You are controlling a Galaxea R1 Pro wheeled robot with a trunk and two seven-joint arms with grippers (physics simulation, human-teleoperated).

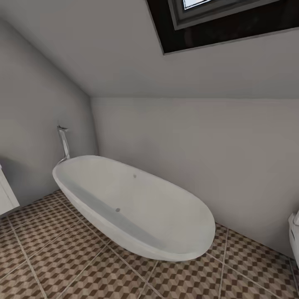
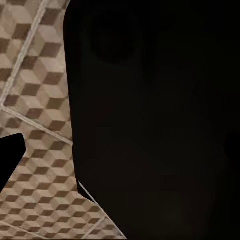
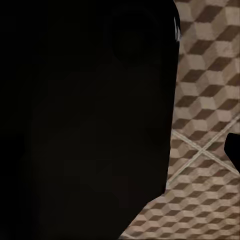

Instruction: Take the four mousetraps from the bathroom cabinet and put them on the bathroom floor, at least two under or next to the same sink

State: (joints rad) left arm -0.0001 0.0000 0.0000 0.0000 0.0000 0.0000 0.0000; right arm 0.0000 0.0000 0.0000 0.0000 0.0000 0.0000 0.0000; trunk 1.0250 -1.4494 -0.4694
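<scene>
The bathroom floor (image 1: pixel 62 249) of brown, beige and white cube-pattern tiles spreads across the lower head view, and it appears again in the left wrist view (image 2: pixel 40 100) and the right wrist view (image 3: pixel 210 100). The mousetraps, the cabinet and the sink are out of view. A large dark mass (image 2: pixel 155 120) blocks most of the left wrist view, and a similar dark mass (image 3: pixel 85 120) blocks most of the right wrist view. A small black piece (image 2: pixel 9 157) sticks in at one edge of the left wrist view, and another black piece (image 3: pixel 233 150) at the right wrist view's edge. Neither reveals how the jaws stand.
A white oval bathtub (image 1: pixel 137 207) stands on the tiles against the grey wall, with a chrome tap (image 1: pixel 63 143) at its far left end. White fixtures poke in at the left edge (image 1: pixel 6 195) and the right edge (image 1: pixel 294 236). A dark-framed skylight (image 1: pixel 224 20) sits in the sloped ceiling.
</scene>
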